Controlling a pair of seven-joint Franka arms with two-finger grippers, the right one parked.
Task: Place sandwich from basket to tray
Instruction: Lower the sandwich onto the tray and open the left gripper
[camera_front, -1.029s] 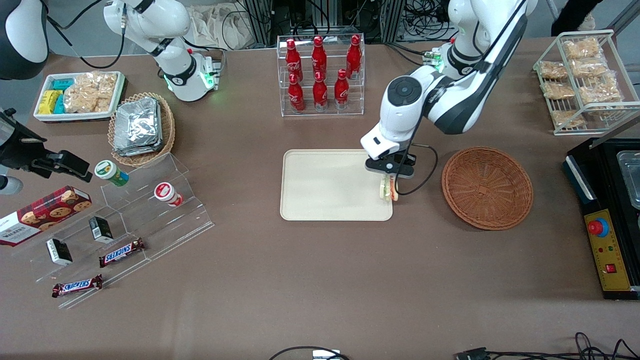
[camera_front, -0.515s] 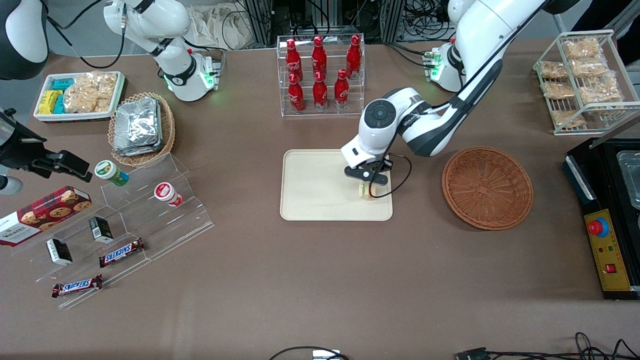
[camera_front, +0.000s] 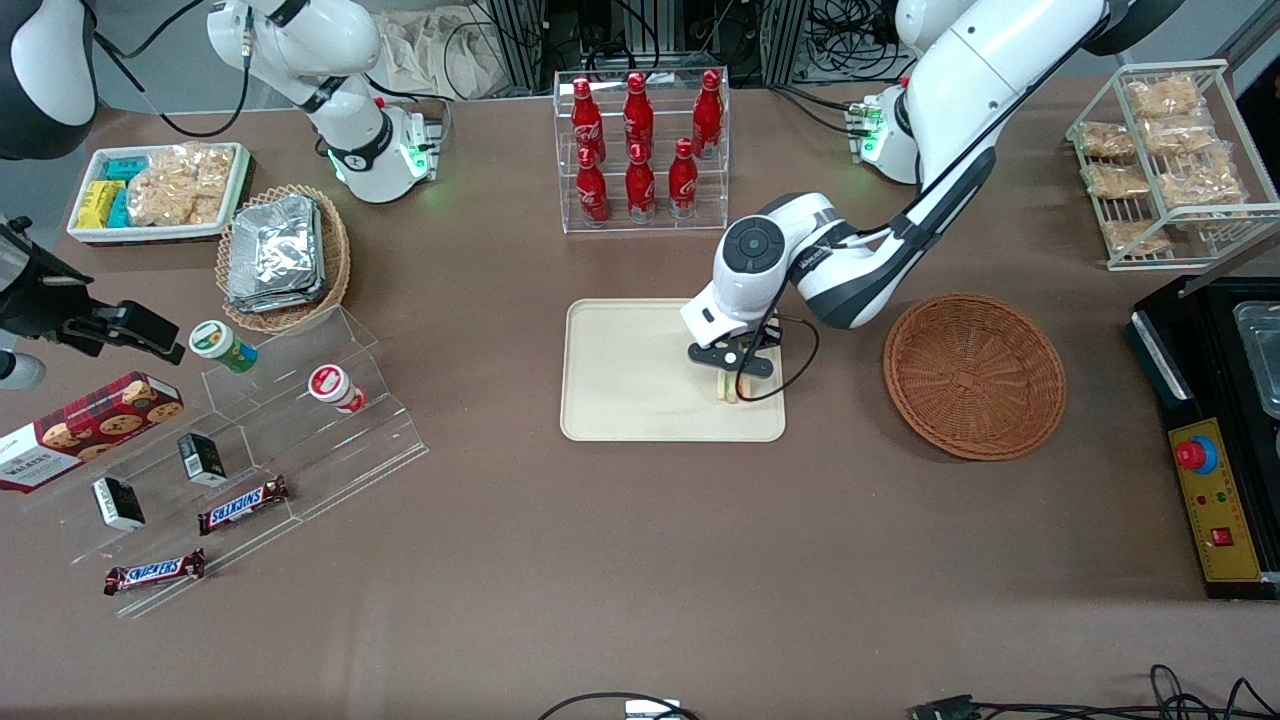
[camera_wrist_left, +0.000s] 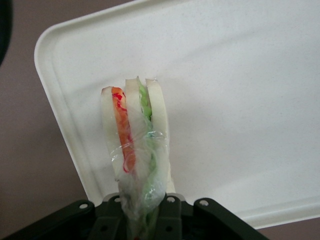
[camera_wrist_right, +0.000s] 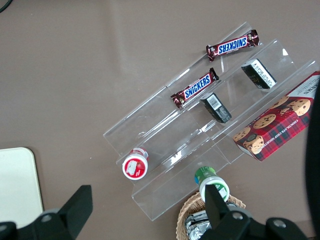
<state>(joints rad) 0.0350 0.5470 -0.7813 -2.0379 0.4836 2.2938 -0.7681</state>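
Tabletop scene, largest item first. The table carries a cream tray at its centre. A round brown wicker basket sits at 3 o'clock from the tray, apart from it, toward the working arm's end of the table. The gripper hangs above the tray's half nearest the basket, at about 4 o'clock of the tray's centre. Its fingers are pressed together on the wrapped end of the sandwich, which hangs over the tray with its orange and green layers showing edge-on.
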